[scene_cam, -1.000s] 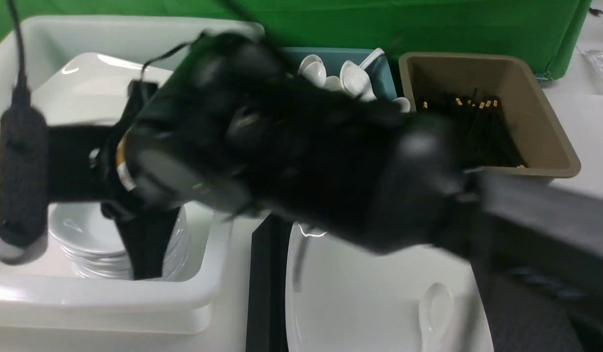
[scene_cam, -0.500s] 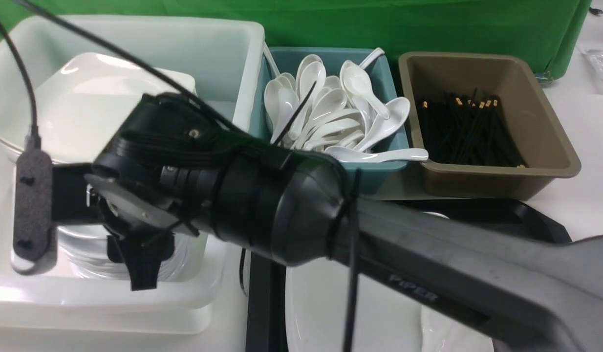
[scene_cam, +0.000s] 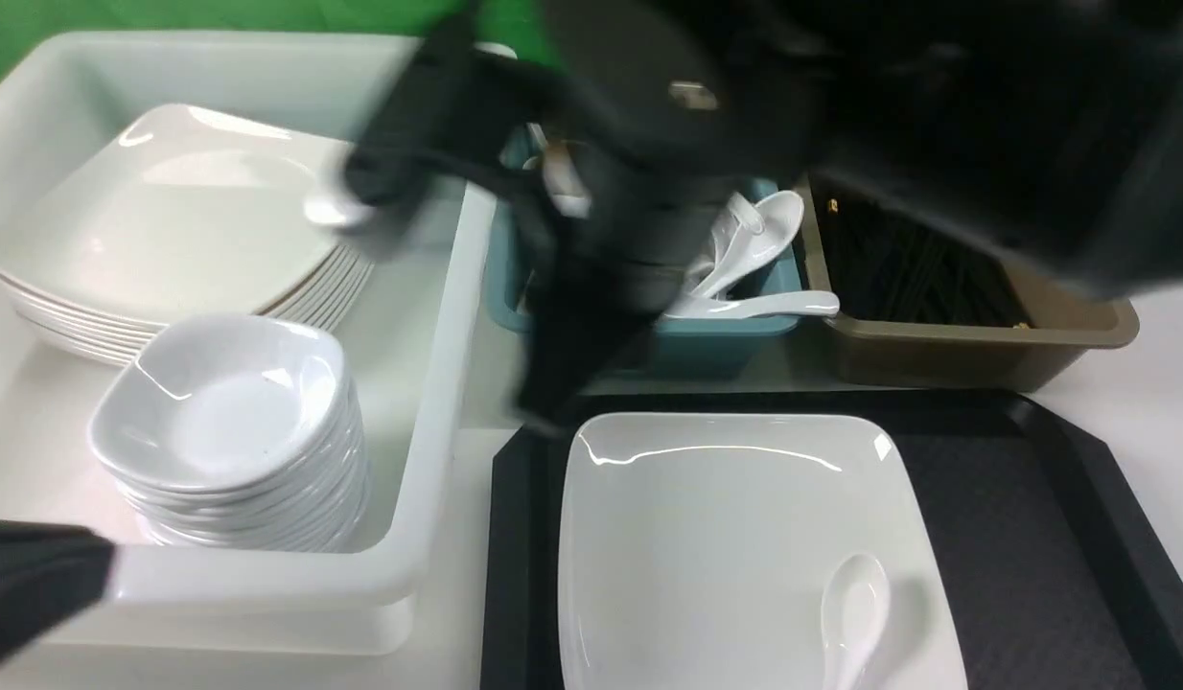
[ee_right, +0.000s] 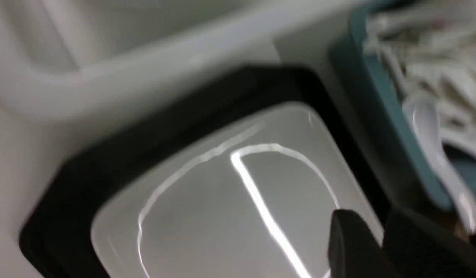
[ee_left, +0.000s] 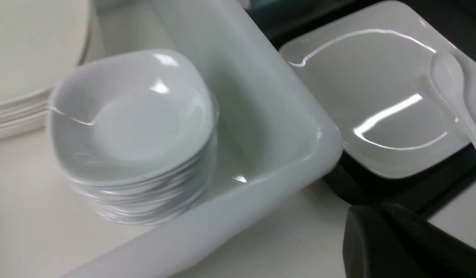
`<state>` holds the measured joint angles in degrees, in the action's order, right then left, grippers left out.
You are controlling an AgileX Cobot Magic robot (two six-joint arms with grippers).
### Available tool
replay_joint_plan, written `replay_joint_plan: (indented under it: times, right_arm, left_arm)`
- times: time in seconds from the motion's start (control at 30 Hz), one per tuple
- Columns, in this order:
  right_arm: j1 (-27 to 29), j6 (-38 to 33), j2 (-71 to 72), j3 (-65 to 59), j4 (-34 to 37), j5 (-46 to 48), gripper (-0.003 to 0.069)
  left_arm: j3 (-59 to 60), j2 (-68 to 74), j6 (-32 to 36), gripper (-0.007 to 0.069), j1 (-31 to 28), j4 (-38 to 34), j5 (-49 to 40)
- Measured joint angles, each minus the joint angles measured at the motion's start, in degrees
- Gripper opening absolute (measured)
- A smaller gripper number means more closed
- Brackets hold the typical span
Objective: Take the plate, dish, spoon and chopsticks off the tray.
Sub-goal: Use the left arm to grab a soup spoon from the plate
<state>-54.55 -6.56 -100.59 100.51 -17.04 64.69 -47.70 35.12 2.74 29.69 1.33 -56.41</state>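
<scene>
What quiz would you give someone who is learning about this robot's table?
1. On the black tray, the spoon lies: A) on the bare tray floor, B) on the big plate, C) in a small dish.
2. True or false: the stack of small dishes stands inside the white tub.
3. Fill in: the brown bin holds thin black ____.

Key: 1 B. 2 true. 3 chopsticks.
</scene>
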Motion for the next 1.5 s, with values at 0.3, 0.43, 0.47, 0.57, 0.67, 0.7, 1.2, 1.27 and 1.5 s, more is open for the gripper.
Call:
replay_joint_plan:
  times: [0.3,0.43,0.47,0.57,0.67,0.7,1.2,1.27,1.5]
  right_arm:
    - [7.11,14.04,29.26,-39.43,-0.25,-3.98,0.0117]
    - [7.46,18.42,42.71,-51.19,0.04,-7.28,0.0118]
    - [7.46,19.02,45.63,-53.21,0.09,-7.78,0.012]
    - [7.46,19.52,51.77,-56.98,0.16,-8.59,0.0125]
    - [7.46,19.17,57.93,-58.56,0.16,-8.65,0.0129]
    - [7.46,18.89,59.52,-58.62,0.16,-8.82,0.0132]
    - [7.46,14.47,69.78,-58.85,0.16,-8.87,0.0144]
    - [7.46,14.42,69.78,-58.85,0.16,-8.87,0.0144]
    - [7.46,13.76,69.78,-58.85,0.16,-8.82,0.0159]
  left_arm:
    - [-0.01,23.27,9.36,0.0017,0.0,-13.62,6.06]
    - [-2.74,39.31,13.28,0.0017,3.38,-20.62,10.58]
    - [-4.14,42.78,12.53,0.0017,6.06,-20.76,11.59]
    - [-8.99,50.18,9.06,0.0017,12.14,-18.62,13.83]
    - [-17.45,59.05,0.31,0.0026,20.44,-14.84,15.24]
    - [-20.19,61.19,-0.92,0.0034,21.84,-14.05,15.11]
    - [-39.43,81.34,-5.87,0.0477,25.09,-10.43,8.79]
    - [-39.43,82.06,-5.63,0.0486,25.12,-10.16,8.71]
    - [-40.01,84.35,-4.62,0.0335,25.16,-4.57,8.93]
